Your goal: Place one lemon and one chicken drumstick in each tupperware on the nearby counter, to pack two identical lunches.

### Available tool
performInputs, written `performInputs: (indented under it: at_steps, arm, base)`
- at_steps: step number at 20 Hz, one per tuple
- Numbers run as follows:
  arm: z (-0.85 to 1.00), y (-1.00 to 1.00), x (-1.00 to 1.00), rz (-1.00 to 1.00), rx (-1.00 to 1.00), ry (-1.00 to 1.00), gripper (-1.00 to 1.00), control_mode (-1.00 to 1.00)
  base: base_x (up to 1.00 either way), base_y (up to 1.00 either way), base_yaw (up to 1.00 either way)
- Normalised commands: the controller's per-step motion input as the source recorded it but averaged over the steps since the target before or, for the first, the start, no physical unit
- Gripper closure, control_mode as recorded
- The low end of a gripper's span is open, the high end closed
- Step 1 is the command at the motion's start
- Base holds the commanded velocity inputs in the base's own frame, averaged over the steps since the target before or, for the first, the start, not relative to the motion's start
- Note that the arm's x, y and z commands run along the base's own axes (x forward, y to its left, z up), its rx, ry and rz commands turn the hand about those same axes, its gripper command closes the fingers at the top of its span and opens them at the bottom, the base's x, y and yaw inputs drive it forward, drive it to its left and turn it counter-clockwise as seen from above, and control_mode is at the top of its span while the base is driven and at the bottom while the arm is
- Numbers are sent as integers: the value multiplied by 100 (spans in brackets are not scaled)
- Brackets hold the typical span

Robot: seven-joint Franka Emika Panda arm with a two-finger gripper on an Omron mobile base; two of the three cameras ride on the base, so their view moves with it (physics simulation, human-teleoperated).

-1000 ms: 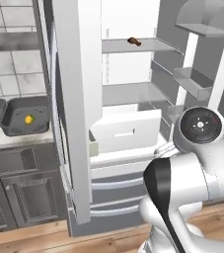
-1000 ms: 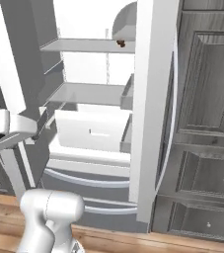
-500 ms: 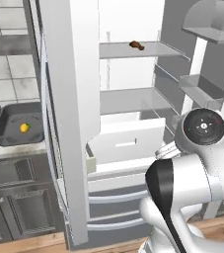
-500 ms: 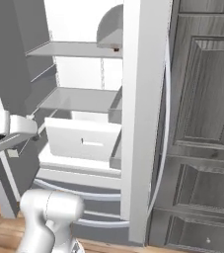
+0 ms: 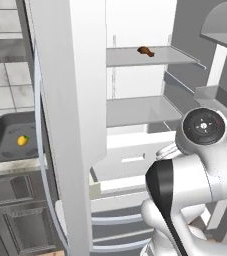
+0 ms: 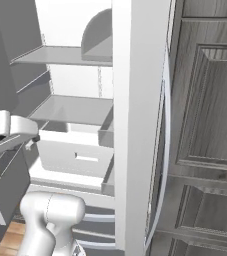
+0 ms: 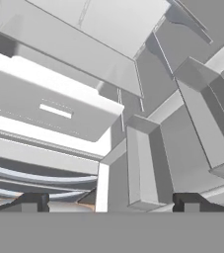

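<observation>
The open fridge (image 5: 135, 100) is the landmark here, its interior pale and its doors swung wide; the near door (image 5: 75, 115) stands edge-on in the left base view and again as a tall white slab (image 6: 137, 120) in the right base view. Inside the fridge are two grey shelves, an upper shelf (image 5: 150, 56) and a lower shelf (image 5: 140, 110), and below them a white drawer (image 5: 130, 162) with a slot handle. To the right of the fridge, in the right base view, stand dark grey panelled cabinets (image 6: 205, 100). To the left of the fridge door lies the desk (image 5: 5, 167), a pale stone top over dark cabinet fronts, and on it sits a dark grey tupperware (image 5: 7, 147) just beside the door edge, with the corner of a second tray at the frame's left border. One lemon (image 5: 22, 141) lies inside that tupperware, near its middle. One chicken drumstick (image 5: 145, 51) rests on the fridge's upper shelf, toward the back, well apart from the tupperware. The end effector (image 7: 111, 202) faces the fridge's lower part, its two dark fingertips (image 7: 32, 201) standing wide apart with nothing between them, the drawer and door bins ahead of it.
</observation>
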Motion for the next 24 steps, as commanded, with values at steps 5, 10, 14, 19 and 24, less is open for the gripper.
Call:
performInputs:
  at_steps: [5,10,14,19,24]
  arm:
    - [0,-25,0,6,0,3,-100,-100]
    - [0,-7,23,6,2,3,-100,-100]
    - [0,-1,51,0,13,8,-100,-100]
    - [0,-3,42,0,21,6,-100,-100]
    - [5,0,27,0,20,0,-100,-100]
  base:
    - [0,0,0]
    - [0,0,0]
    - [0,0,0]
    - [0,0,0]
    - [0,0,0]
